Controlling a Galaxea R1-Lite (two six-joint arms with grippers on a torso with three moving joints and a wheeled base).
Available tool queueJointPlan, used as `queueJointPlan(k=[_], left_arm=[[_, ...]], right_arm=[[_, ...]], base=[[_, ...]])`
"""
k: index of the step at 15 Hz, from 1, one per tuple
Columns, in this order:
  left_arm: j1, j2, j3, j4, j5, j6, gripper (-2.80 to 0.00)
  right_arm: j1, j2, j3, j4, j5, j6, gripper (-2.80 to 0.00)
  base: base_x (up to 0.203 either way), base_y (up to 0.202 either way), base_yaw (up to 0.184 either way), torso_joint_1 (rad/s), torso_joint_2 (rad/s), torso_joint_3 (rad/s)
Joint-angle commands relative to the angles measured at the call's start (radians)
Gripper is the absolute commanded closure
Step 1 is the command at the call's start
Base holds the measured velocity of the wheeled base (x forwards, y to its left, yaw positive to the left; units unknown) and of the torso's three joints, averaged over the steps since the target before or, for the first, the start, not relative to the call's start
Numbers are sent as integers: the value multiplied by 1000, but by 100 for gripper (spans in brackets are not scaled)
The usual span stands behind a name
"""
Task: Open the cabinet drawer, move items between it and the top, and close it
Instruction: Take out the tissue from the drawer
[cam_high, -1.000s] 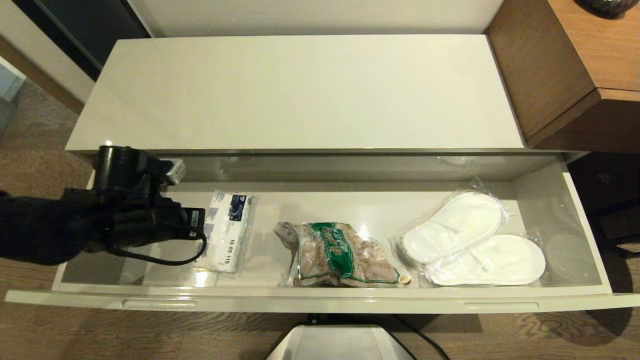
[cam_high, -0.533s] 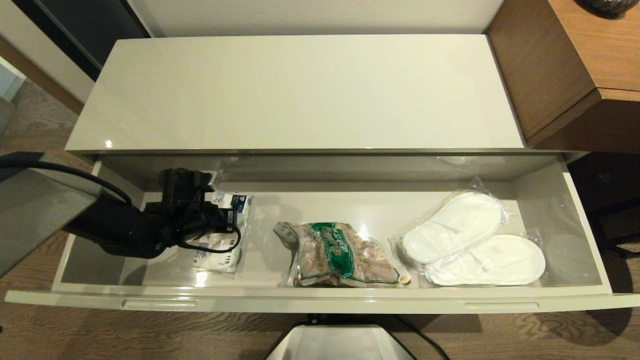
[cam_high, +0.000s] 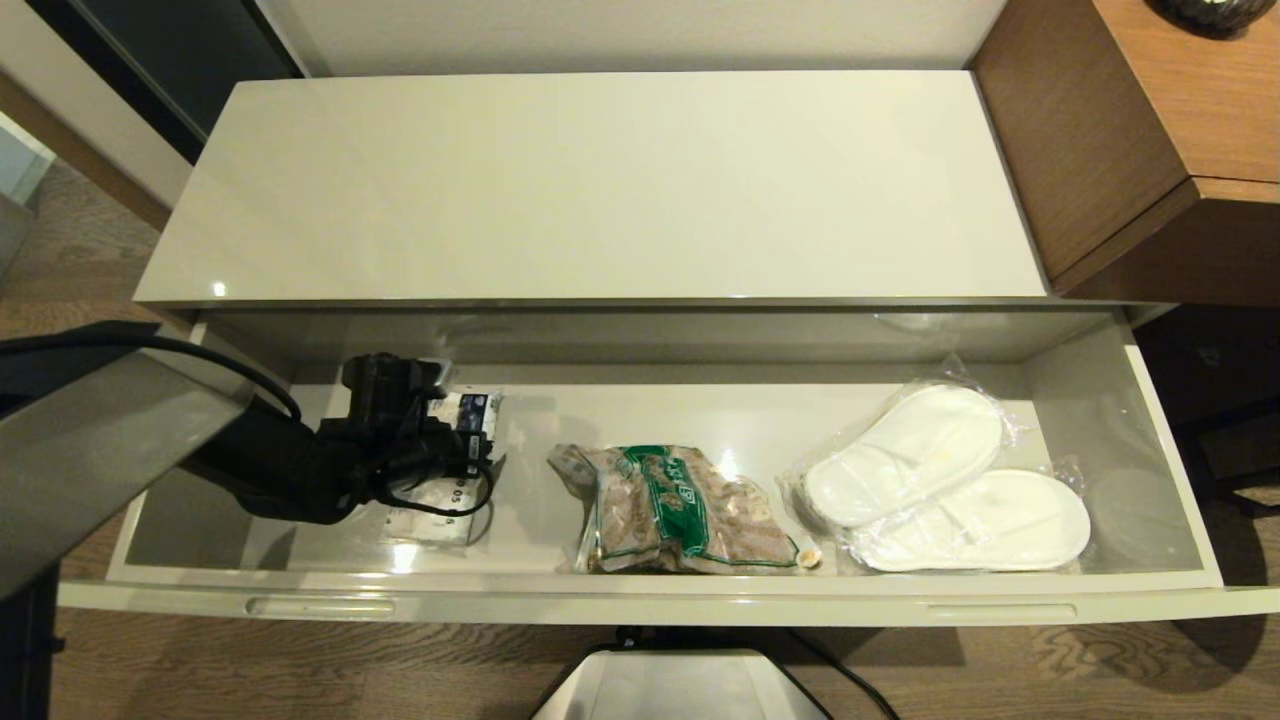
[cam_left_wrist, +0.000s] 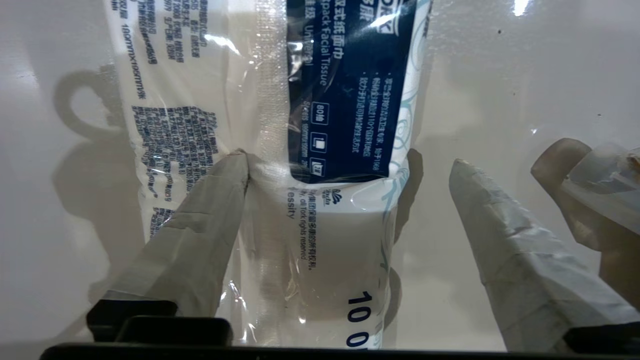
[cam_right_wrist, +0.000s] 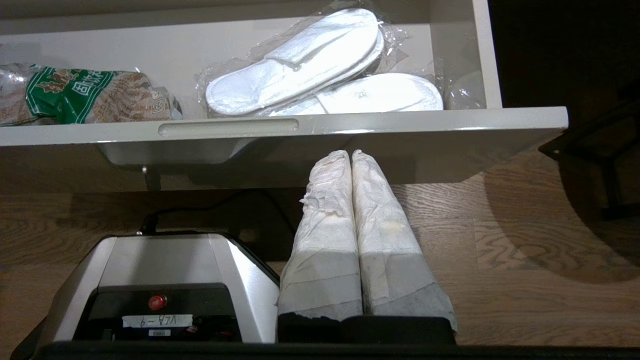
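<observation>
Left gripper (cam_left_wrist: 345, 167) spread astride the packet (cam_left_wrist: 280, 150), packet's near end cut off.

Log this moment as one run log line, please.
drawer: open | left claw: open, astride tissue packet in drawer | right claw: shut, parked below drawer front | top: bare

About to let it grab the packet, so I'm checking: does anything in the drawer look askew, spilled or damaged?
Nothing stands out. The tissue packet, snack bag and wrapped slippers lie flat and sealed in the drawer. The left gripper is open over the packet.
</observation>
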Motion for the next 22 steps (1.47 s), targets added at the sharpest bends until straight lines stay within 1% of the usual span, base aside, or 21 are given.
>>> queueJointPlan(k=[1,8,11,14,16,18,20,21,22], left_arm=[[0,22,0,2,1,-4,-280],[4,19,20,-13,-10,-17,-280],[28,24,44,-63,-12,-12,-280],[44,39,35,-65,-16,-18,-280],[57,62,16,-58,2,-22,-280],[69,104,-6,-63,57,-18,-280],[68,117,-11,-66,73,-18,-280],[66,121,-16,-64,97,-16,-280],[62,131,-22,-65,153,-12,-280]], right_arm=[[1,-17,2,0,-1,0,0],[0,-17,2,0,-1,0,0],[1,-17,2,0,0,0,0],[0,-17,2,0,-1,0,0],[1,-17,2,0,0,0,0],[0,-17,2,0,0,0,0],[1,-17,2,0,0,0,0],[1,-17,2,0,-1,0,0],[1,-17,2,0,-1,0,0]], base=[[0,0,0,0,0,0],[0,0,0,0,0,0],[0,0,0,0,0,0],[0,0,0,0,0,0],[0,0,0,0,0,0],[0,0,0,0,0,0],[0,0,0,0,0,0],[0,0,0,0,0,0],[0,0,0,0,0,0]])
